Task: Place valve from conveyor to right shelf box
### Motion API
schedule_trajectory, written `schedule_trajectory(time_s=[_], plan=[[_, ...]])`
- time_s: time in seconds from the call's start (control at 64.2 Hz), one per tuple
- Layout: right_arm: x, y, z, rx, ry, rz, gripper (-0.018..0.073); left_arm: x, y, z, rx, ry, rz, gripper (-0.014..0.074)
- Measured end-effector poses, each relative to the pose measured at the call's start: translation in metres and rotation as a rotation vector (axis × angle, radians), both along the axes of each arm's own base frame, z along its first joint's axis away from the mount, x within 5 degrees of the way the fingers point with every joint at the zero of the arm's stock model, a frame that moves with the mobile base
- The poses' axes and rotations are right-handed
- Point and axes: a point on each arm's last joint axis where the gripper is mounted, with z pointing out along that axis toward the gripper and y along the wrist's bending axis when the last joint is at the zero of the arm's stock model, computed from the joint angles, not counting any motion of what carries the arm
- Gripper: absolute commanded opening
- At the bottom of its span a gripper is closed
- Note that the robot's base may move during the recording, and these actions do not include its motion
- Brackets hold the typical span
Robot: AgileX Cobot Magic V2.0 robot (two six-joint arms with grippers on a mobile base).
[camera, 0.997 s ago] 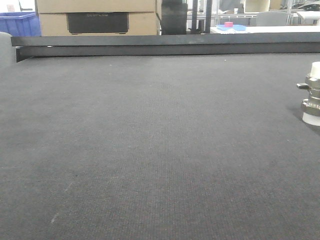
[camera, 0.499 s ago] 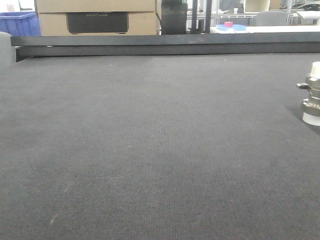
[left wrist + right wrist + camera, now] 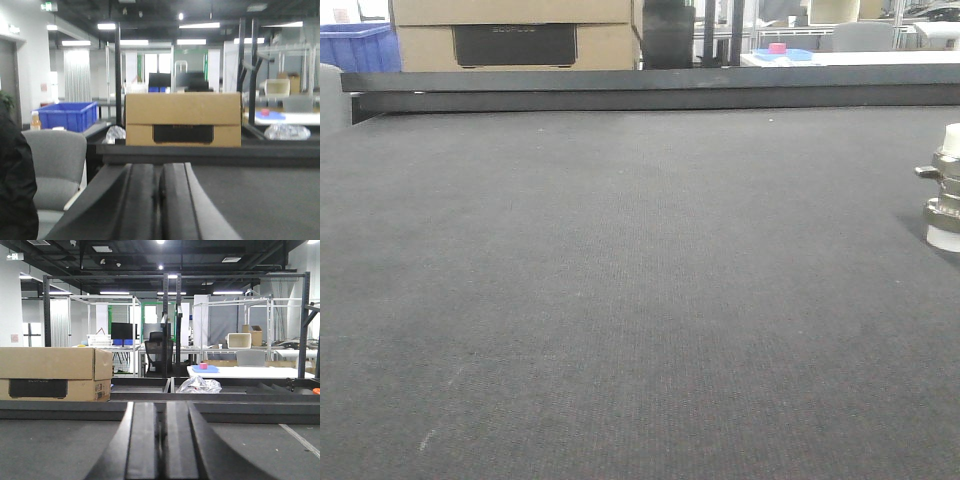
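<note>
The valve (image 3: 946, 188), silvery with hexagonal sections and white caps top and bottom, stands upright at the right edge of the front view, partly cut off by the frame. It rests on the conveyor (image 3: 620, 280), a wide dark grey woven belt bounded at the back by a black rail (image 3: 650, 88). My left gripper (image 3: 158, 172) is shut with nothing between its fingers, low over the belt (image 3: 260, 200). My right gripper (image 3: 165, 410) is likewise shut and empty above the belt (image 3: 50, 450). Neither wrist view shows the valve. The right shelf and its box are out of view.
A cardboard box (image 3: 515, 35) sits beyond the rail, also in the wrist views (image 3: 183, 119) (image 3: 55, 373). A blue crate (image 3: 358, 48) and a grey chair (image 3: 55, 165) stand at the left. A crumpled plastic bag (image 3: 199, 385) lies behind the rail.
The valve has stayed in the same place on the belt, about as much of it cut off by the frame edge.
</note>
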Motion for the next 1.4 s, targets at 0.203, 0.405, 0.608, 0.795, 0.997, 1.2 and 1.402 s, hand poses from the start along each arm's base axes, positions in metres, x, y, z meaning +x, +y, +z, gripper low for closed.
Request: schedule_trajectory(time_s=[0.203,0.405,0.608,0.795,0.997,1.2,1.402], plan=[[0.029,0.001,0.030,-0.009,0.082,-0.001,0.0577,0.027,0.003,0.036,-0.012,0.163,0.005,0.0531],[0.074,0.003,0.024,-0.068,0.237,-0.017,0.0570,0.054,0.000,0.044,-0.024,0.320,-0.052,0.0589],[0.120,0.006,0.047,-0.087,0.518,-0.001,0.0570,0.076,-0.008,0.053,-0.051,0.448,-0.127,0.0589],[0.170,0.010,0.071,-0.111,0.822,0.023,0.0570,0.089,-0.013,0.055,-0.049,0.490,-0.158,0.0589],[0.220,0.021,0.065,-0.160,1.097,0.072,0.0570,0.090,-0.014,0.054,-0.049,0.500,-0.163,0.0589],[0.264,0.026,0.024,-0.179,1.337,0.089,0.0570,0.090,-0.014,0.054,-0.049,0.499,-0.163,0.0589],[0.298,0.029,-0.024,-0.186,1.480,0.094,0.0570,0.090,-0.014,0.054,-0.051,0.503,-0.164,0.0589]])
